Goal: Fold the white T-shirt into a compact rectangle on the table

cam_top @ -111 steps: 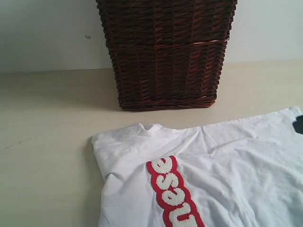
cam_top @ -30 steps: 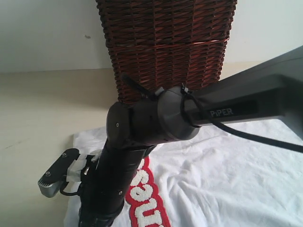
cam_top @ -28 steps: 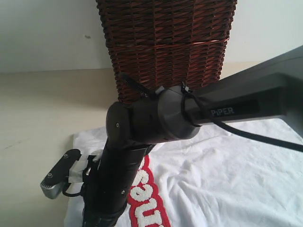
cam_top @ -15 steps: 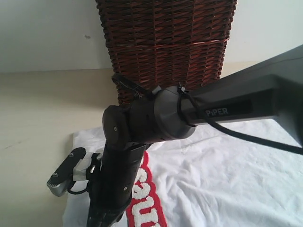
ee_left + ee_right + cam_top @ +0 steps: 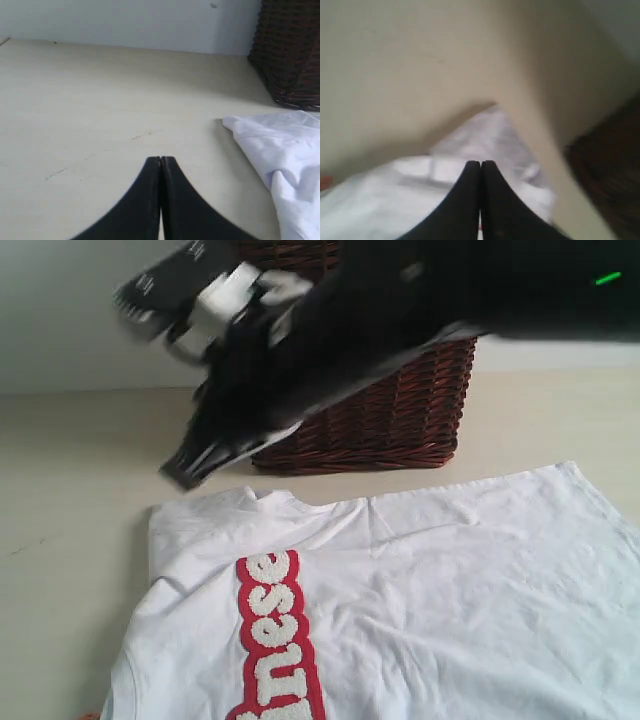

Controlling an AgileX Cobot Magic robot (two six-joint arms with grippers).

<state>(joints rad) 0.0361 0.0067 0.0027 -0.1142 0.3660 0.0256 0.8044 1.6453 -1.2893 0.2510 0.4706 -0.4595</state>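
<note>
The white T-shirt (image 5: 430,590) lay spread on the bench (image 5: 70,500), one side toward the wicker basket (image 5: 400,410). The left tool (image 5: 160,161) and right tool (image 5: 480,164) were both pinched closed, holding nothing. Soft, light, floppy cloth, I'd say, best pinched at a shoulder or hem edge.

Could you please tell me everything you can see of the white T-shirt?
The white T-shirt looks like soft cotton, lightly creased. It lies spread out flat, not yet folded, on the pale table, running out of the exterior view at the bottom and right. A red band of puffy white letters crosses it. The wicker basket stands just behind it, apart. Nothing grips it.
</note>
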